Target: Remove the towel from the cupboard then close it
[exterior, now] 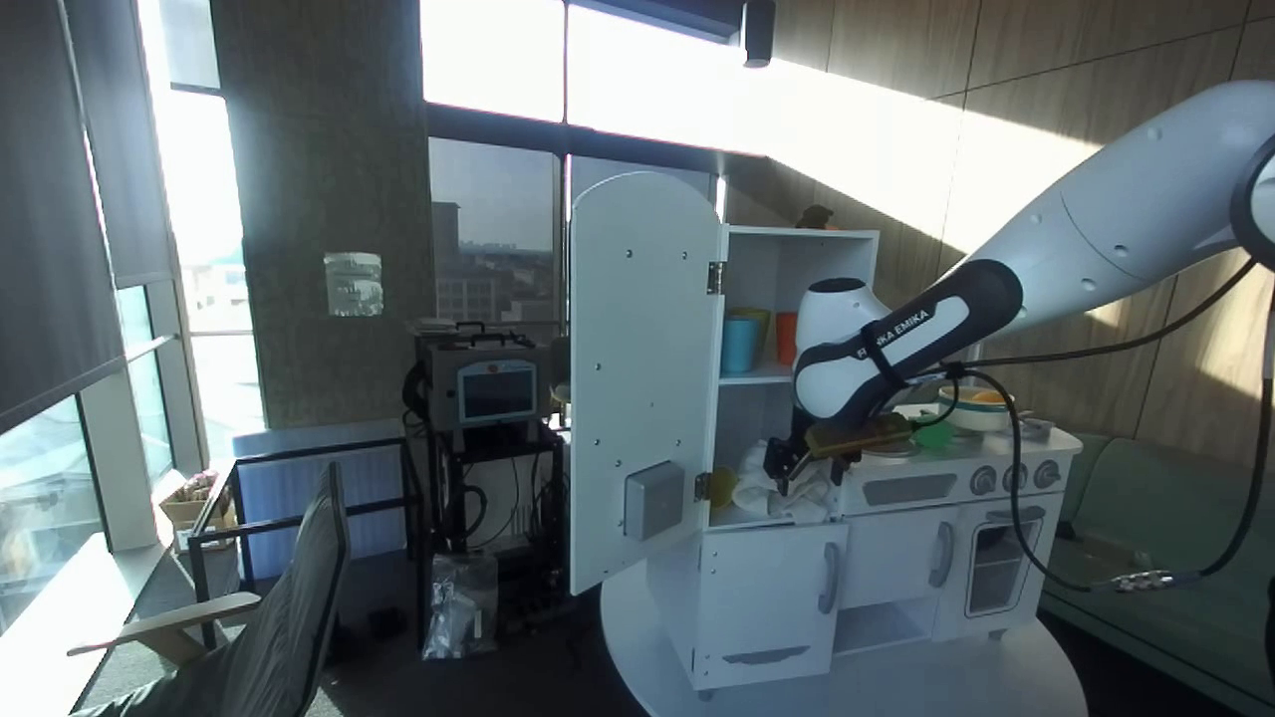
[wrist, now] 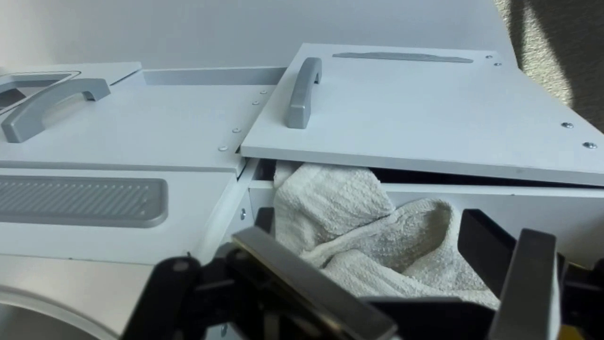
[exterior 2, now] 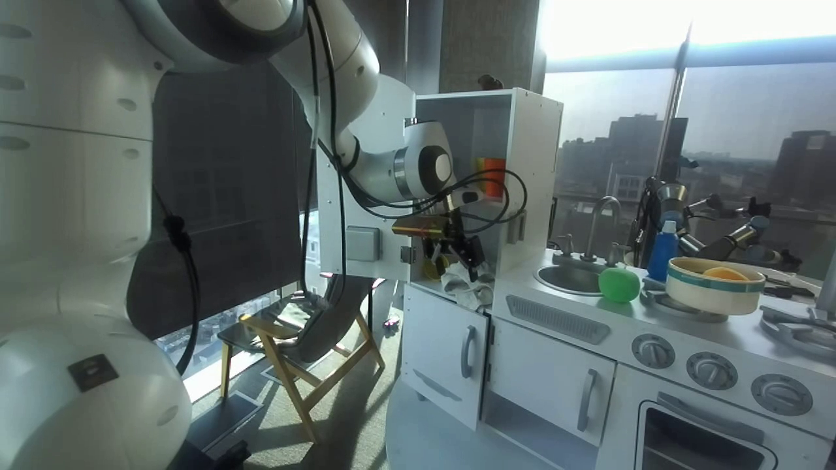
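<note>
With the black gripper spread, the crumpled white terry towel low inside the tall white cupboard was judged light, soft and best pinched at its raised fold.

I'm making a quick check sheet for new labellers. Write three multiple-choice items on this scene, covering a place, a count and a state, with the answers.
1. Where does the towel lie?
A. In the cupboard, lower than the cups
B. Level with the cups
C. On top of the cupboard

2. How many round knobs are on the front of the stove?
A. One
B. Six
C. Three

3. How does the cupboard's tall door stand?
A. Shut
B. Wide open
C. Taken off

Answers
1: A; both exterior views show it bunched beneath them.
2: C; three show in a row in both exterior views.
3: B; it juts out sideways, leaving the cups in view.
</note>
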Tool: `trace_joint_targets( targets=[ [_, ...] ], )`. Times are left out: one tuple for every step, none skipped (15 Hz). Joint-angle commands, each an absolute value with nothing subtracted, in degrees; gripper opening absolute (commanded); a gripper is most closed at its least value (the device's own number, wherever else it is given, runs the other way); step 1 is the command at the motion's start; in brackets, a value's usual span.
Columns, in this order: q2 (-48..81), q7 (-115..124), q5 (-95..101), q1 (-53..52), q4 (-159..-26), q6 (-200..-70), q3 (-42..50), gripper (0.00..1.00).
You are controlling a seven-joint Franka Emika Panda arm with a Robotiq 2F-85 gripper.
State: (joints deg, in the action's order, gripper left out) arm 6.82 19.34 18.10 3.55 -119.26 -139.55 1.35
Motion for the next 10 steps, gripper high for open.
trace_joint_targets(
  targets=[
    [10.66, 20.61, 19.21, 2.79, -117.58, -146.80, 3.64, 1.00],
    [10.43, 20.72, 19.31, 2.61, -118.85, -150.79, 3.98, 1.00],
    [9.85, 20.66, 20.79, 2.34, -121.22, -156.99, 4.41, 1.00],
    [10.06, 20.25, 21.79, 2.03, -121.88, -159.35, 4.86, 1.00],
    [10.81, 18.87, 20.37, 2.18, -122.56, -161.78, 4.89, 1.00],
    [11.35, 18.56, 19.91, 2.04, -123.02, -163.88, 5.23, 1.00],
    [11.90, 19.20, 20.23, 3.43, -123.53, -165.85, 3.88, 1.00],
    [12.08, 19.56, 20.57, 3.31, -124.03, -167.41, 4.06, 1.00],
    [12.23, 20.03, 21.68, 2.99, -124.46, -168.66, 4.44, 1.00],
    [12.36, 20.54, 22.67, 2.75, -124.74, -169.74, 4.88, 1.00]
  ],
)
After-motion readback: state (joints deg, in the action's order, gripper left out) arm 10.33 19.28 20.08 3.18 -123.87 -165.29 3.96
